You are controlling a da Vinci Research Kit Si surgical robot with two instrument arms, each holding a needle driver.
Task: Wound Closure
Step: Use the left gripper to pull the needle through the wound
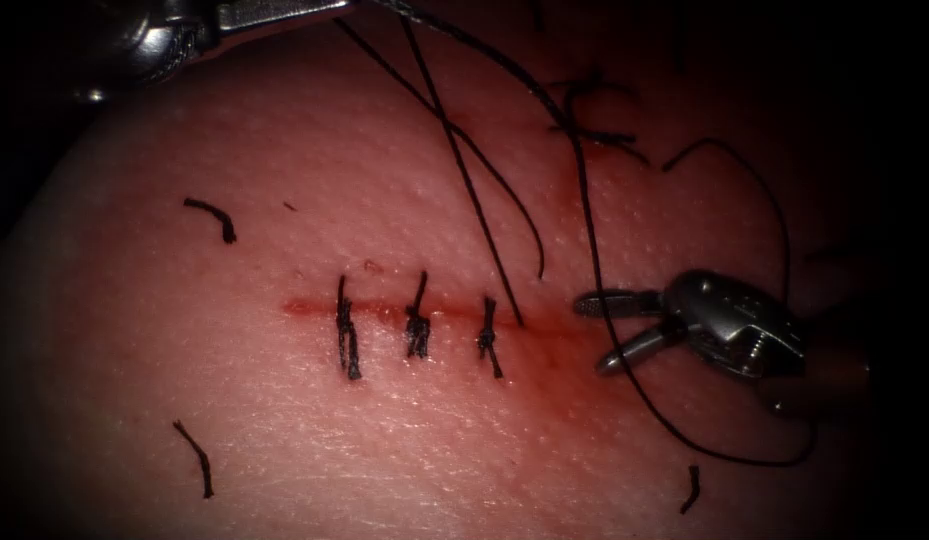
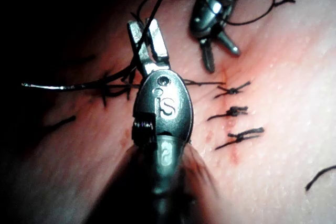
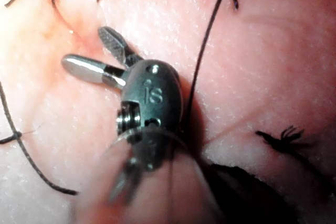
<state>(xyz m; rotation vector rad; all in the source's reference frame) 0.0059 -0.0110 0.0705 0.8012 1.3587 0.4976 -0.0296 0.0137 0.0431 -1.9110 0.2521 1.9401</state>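
Black thread (image 1: 462,165) held taut by the left tool (image 2: 148,43), three stitches (image 1: 416,325) across the cut (image 1: 384,310).
Right tool (image 1: 612,333) gapes wide, empty, at the cut's right end; no needle spotted; probably a knot, needing the strand caught.

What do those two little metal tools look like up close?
Both are shiny silver metal. The left arm's tool and the right arm's tool each have two slim jaws hinged on a rounded, egg-shaped head stamped "is", with a small screw-like pin and a dark shaft behind.
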